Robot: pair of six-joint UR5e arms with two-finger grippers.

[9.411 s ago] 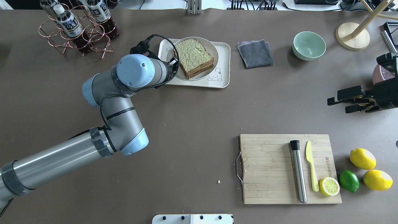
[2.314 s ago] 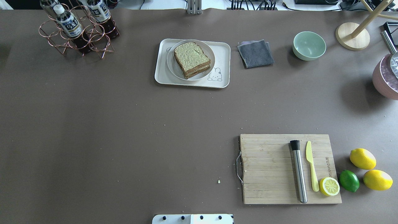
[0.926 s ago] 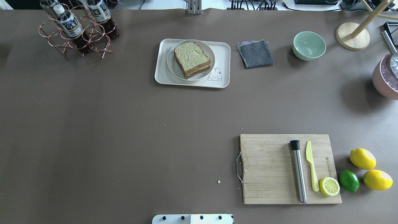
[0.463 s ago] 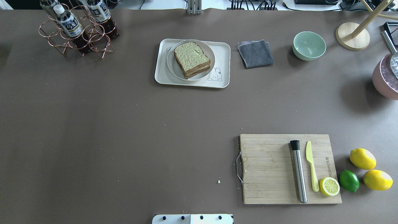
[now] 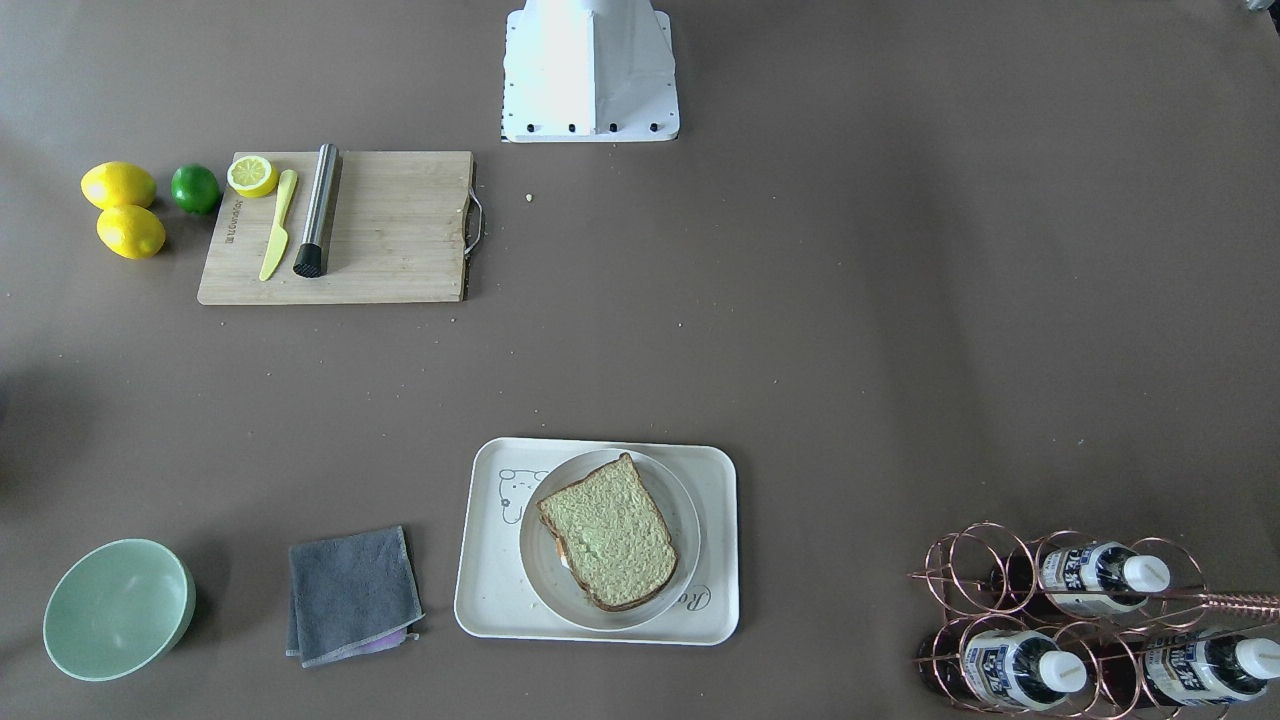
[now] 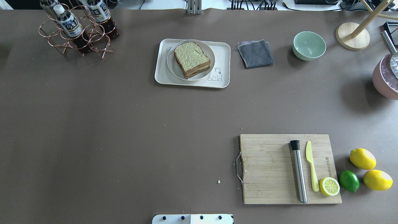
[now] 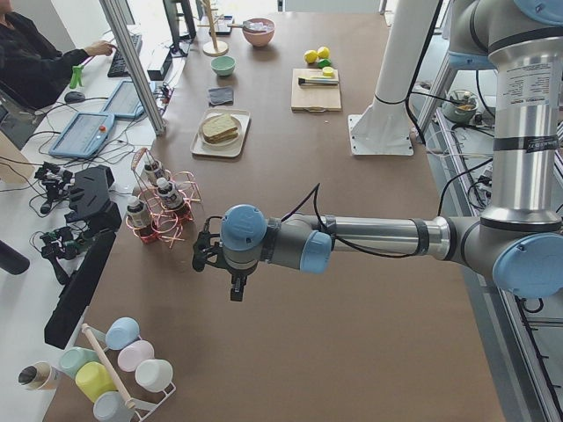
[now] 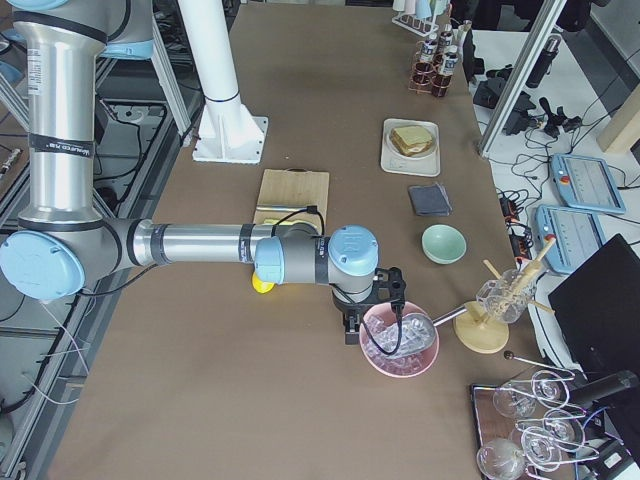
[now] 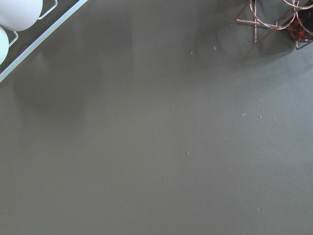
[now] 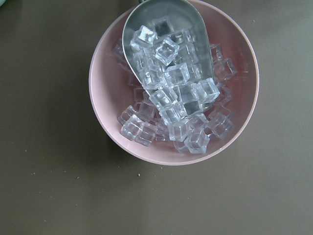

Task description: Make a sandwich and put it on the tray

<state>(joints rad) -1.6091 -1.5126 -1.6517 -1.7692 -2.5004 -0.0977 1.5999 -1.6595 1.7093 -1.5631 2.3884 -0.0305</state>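
Note:
The sandwich (image 6: 192, 59) is two tan-green slices with dark crust, stacked on a round white plate (image 6: 212, 53). The plate stands on the cream tray (image 6: 222, 49) at the table's far middle. The sandwich (image 5: 608, 533) and tray (image 5: 487, 570) also show in the front-facing view. The egg is hidden between the slices. My left gripper (image 7: 236, 288) hangs over bare table near the bottle rack, far from the tray. My right gripper (image 8: 352, 328) hangs by a pink bowl. I cannot tell if either is open or shut.
A cutting board (image 6: 267, 168) holds a steel muddler (image 6: 298, 172), a yellow knife (image 6: 311, 165) and a lemon half (image 6: 329, 186); two lemons and a lime lie beside it. A grey cloth (image 6: 255, 53), green bowl (image 6: 309, 45), bottle rack (image 6: 77, 29) and pink ice bowl (image 10: 100, 73) stand around.
Since 9.4 s ago my left arm has left the plate and both arms have gone out of the overhead view. Nothing has moved in the last two seconds.

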